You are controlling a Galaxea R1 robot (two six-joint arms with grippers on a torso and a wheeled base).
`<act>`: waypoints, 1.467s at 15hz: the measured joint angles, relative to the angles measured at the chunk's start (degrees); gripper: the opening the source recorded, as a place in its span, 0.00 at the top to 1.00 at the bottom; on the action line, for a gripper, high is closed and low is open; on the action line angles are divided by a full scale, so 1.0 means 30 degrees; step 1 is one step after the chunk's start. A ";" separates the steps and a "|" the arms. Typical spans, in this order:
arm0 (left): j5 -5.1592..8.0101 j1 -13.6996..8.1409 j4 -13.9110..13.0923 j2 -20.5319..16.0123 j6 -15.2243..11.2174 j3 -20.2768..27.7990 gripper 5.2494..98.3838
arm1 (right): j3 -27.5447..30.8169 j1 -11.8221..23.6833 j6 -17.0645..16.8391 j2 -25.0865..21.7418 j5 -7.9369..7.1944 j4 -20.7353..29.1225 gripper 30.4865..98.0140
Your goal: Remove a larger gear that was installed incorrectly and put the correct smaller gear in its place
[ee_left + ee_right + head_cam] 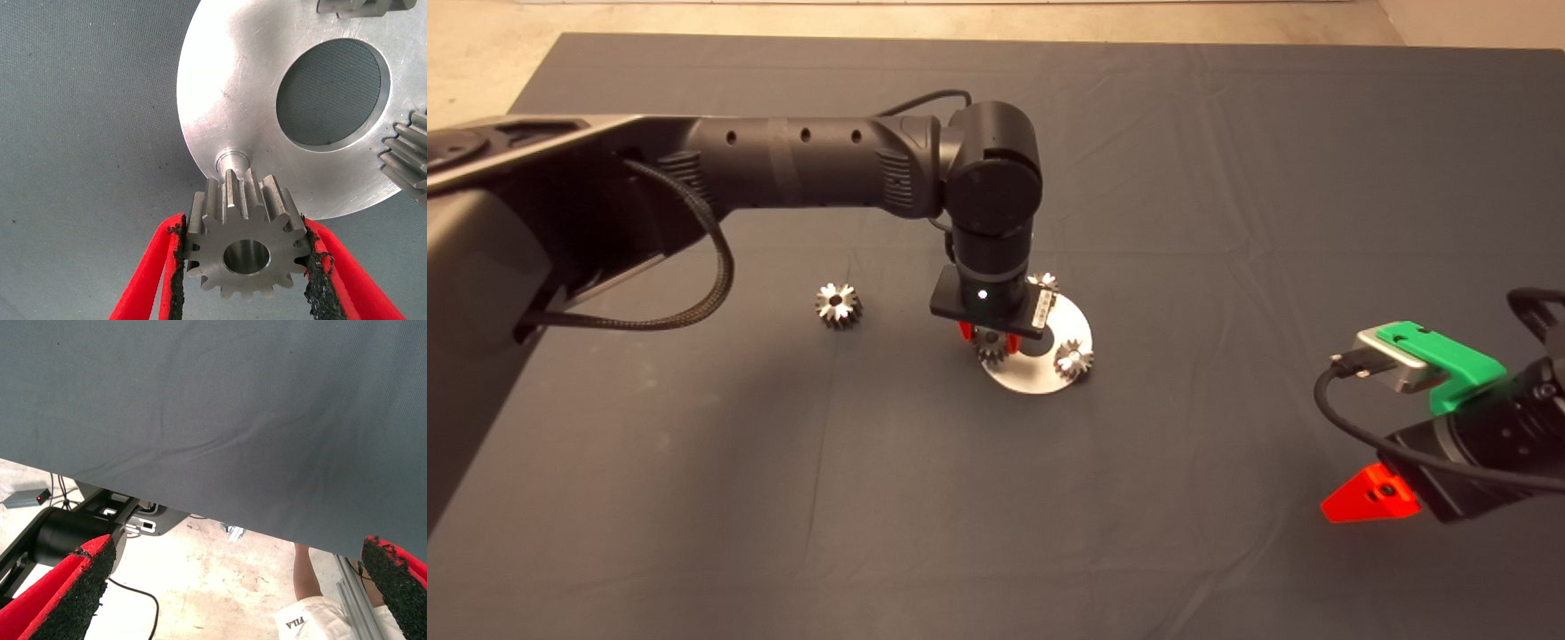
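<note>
My left gripper [991, 342] reaches down over the silver disc [1032, 380] and is shut on a small silver gear [991, 348]. In the left wrist view the gear [247, 227] sits between both black pads [179, 267]. It is held just off a bare peg [232, 160] at the disc's [233, 80] rim. Two matching gears [1074, 359] [1043, 283] stand on the disc. The loose gear [837, 305] on the mat to the left looks slightly wider, so I take it for the larger gear. My right gripper [1405, 444] waits open at the lower right.
The disc has a large round hole [332, 92] in its middle. The right wrist view shows the mat's edge [200, 513], the floor beyond with cables and a black stand [67, 533], and a person's leg [308, 577].
</note>
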 measured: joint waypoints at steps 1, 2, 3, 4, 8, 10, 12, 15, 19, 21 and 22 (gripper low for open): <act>-0.0007 0.0000 0.0000 0.0000 -0.0008 0.0000 0.65 | 0.0000 0.0000 -0.0005 0.0000 0.0000 0.0000 0.00; 0.0001 0.0000 0.0000 0.0000 -0.0012 0.0000 0.65 | 0.0000 0.0000 -0.0001 -0.0008 0.0000 0.0000 0.00; 0.0000 0.0000 0.0000 0.0000 -0.0008 0.0000 0.65 | 0.0000 0.0000 0.0000 0.0000 0.0000 0.0005 0.00; -0.0007 0.0000 0.0028 0.0000 -0.0008 -0.0008 0.65 | 0.0000 0.0000 0.0000 0.0000 0.0000 0.0000 0.00; -0.0007 0.0000 0.0692 0.0000 -0.0012 -0.0085 0.65 | 0.0000 0.0000 -0.0008 -0.0016 0.0000 0.0000 0.00; 0.0001 0.0000 0.0904 0.0000 -0.0008 -0.0122 0.65 | 0.0000 0.0000 -0.0008 -0.0024 0.0000 0.0000 0.00; -0.0001 0.0000 0.1134 -0.0010 -0.0008 -0.0122 0.65 | 0.0000 0.0000 0.0000 -0.0061 -0.0004 0.0008 0.00; -0.0007 0.0000 0.1390 -0.0057 -0.0226 -0.0006 0.65 | 0.0000 0.0000 0.0000 -0.0054 0.0000 0.0000 0.00; 0.0026 0.0000 0.1434 -0.0163 -0.0500 0.0476 0.65 | 0.0000 0.0000 0.0000 -0.0061 0.0000 0.0000 0.00; 0.0017 0.0000 0.1443 -0.0232 -0.0545 0.0540 0.65 | 0.0000 0.0000 0.0000 -0.0061 -0.0012 0.0000 0.00; 0.0026 0.0000 0.1447 -0.0268 -0.0569 0.0549 0.65 | 0.0000 0.0000 0.0000 -0.0061 -0.0004 0.0000 0.00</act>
